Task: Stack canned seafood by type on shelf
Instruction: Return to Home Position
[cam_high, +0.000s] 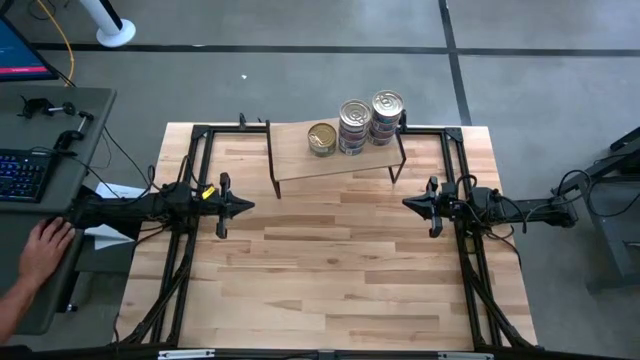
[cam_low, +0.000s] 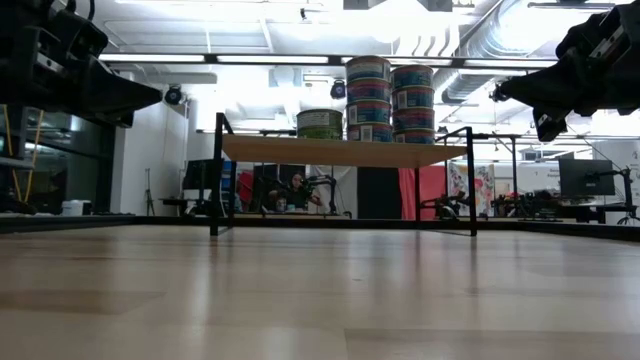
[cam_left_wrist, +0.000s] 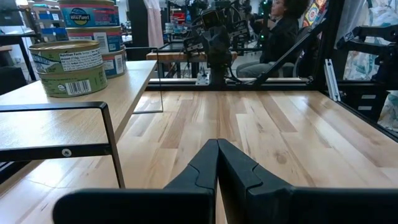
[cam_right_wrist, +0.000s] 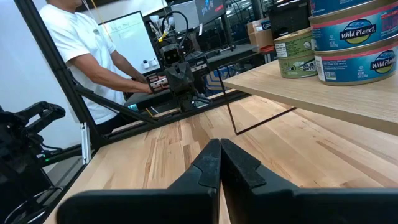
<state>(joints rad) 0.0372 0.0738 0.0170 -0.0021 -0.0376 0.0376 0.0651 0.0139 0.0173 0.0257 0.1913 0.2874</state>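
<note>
The shelf (cam_high: 330, 155), a light-wood board on black wire legs, stands at the table's far middle. On it rest the canned seafood tins: a stack of two green-labelled tins (cam_high: 321, 138) and two tall stacks of blue-labelled tins (cam_high: 354, 126) (cam_high: 387, 116), each resting on its flat bottom. From table height the tall stacks (cam_low: 368, 98) (cam_low: 412, 102) rise above the green tins (cam_low: 320, 124). My left gripper (cam_high: 246, 206) hovers shut at the table's left side, level, pointing right. My right gripper (cam_high: 408, 203) hovers shut at the right side, pointing left. Both hold nothing.
A person's hand (cam_high: 45, 250) rests on a grey side desk with a keyboard (cam_high: 22, 175) left of the table. Black frame rails (cam_high: 190, 180) run along both table sides. A bare plank tabletop (cam_high: 330, 270) lies between the arms and toward the near edge.
</note>
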